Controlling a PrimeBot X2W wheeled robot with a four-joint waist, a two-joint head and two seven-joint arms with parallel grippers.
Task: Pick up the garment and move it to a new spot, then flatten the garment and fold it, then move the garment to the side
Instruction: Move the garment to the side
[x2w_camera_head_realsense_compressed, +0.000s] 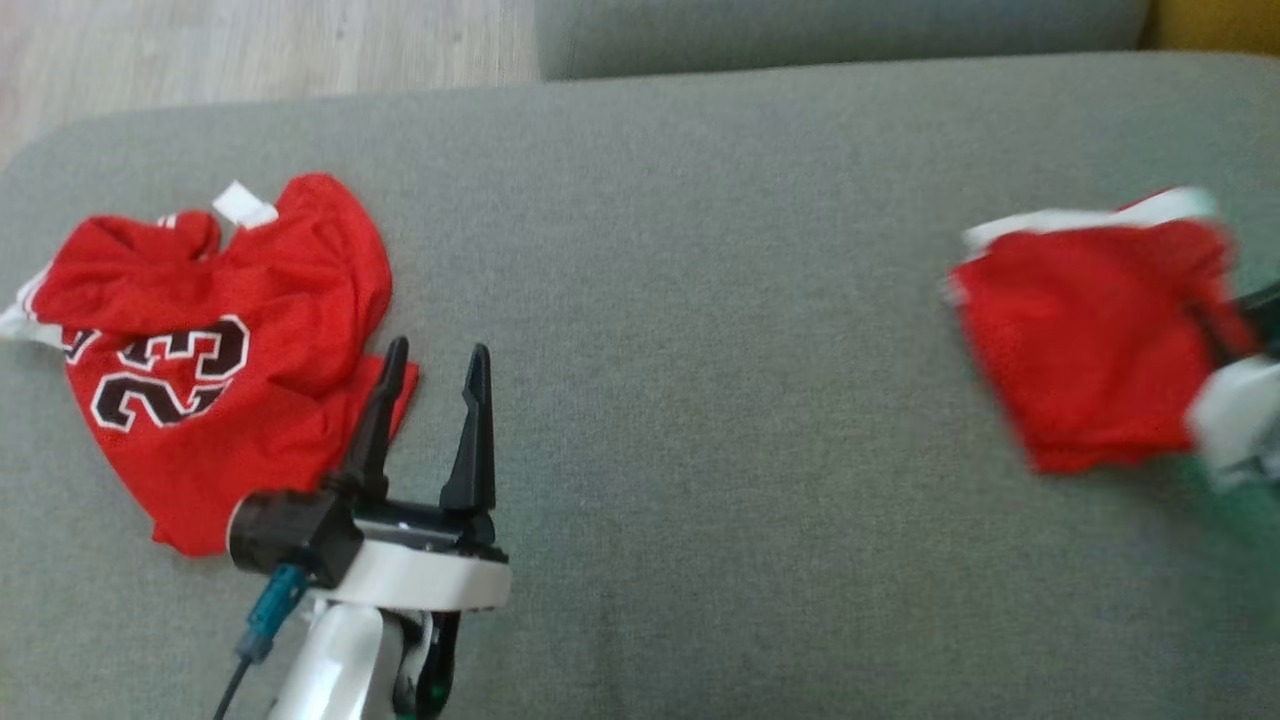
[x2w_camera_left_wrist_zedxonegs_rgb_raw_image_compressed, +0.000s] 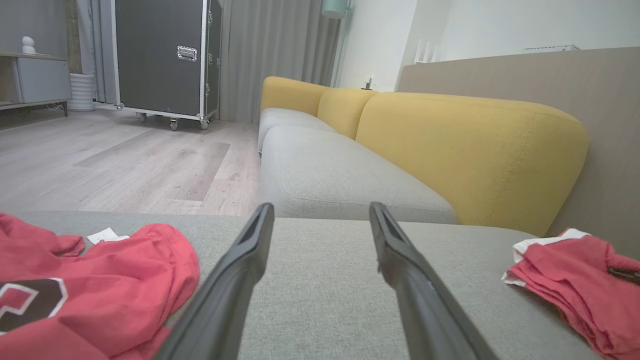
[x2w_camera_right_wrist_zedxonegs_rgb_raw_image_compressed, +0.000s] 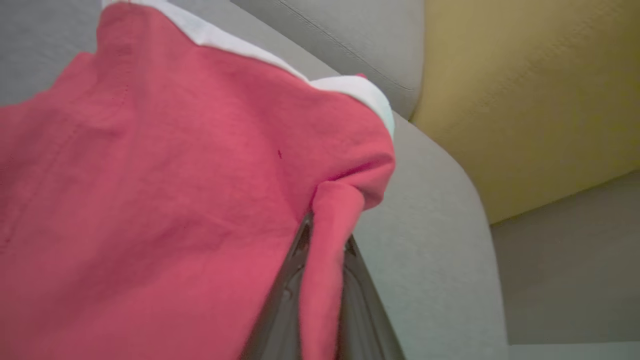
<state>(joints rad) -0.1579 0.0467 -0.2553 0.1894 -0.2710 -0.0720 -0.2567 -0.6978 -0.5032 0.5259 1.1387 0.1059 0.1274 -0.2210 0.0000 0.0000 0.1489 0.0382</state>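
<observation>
A folded red garment with white trim (x2w_camera_head_realsense_compressed: 1090, 335) lies at the right of the grey cushion (x2w_camera_head_realsense_compressed: 700, 400), blurred. My right gripper (x2w_camera_right_wrist_zedxonegs_rgb_raw_image_compressed: 325, 240) is shut on a pinched fold at its edge (x2w_camera_right_wrist_zedxonegs_rgb_raw_image_compressed: 330, 210); its pale wrist (x2w_camera_head_realsense_compressed: 1240, 415) sits at the right border. The same garment (x2w_camera_left_wrist_zedxonegs_rgb_raw_image_compressed: 575, 280) appears at the right in the left wrist view. A crumpled red jersey with the number 23 (x2w_camera_head_realsense_compressed: 210, 350) lies at the left. My left gripper (x2w_camera_head_realsense_compressed: 435, 365) stands open beside the jersey's right edge, with nothing between its fingers (x2w_camera_left_wrist_zedxonegs_rgb_raw_image_compressed: 240, 270).
A yellow backrest (x2w_camera_left_wrist_zedxonegs_rgb_raw_image_compressed: 465, 150) runs behind the grey seat cushions (x2w_camera_left_wrist_zedxonegs_rgb_raw_image_compressed: 320, 170). Wooden floor (x2w_camera_head_realsense_compressed: 250, 50) lies past the cushion's far left edge. A black wheeled flight case (x2w_camera_left_wrist_zedxonegs_rgb_raw_image_compressed: 160, 60) stands across the room.
</observation>
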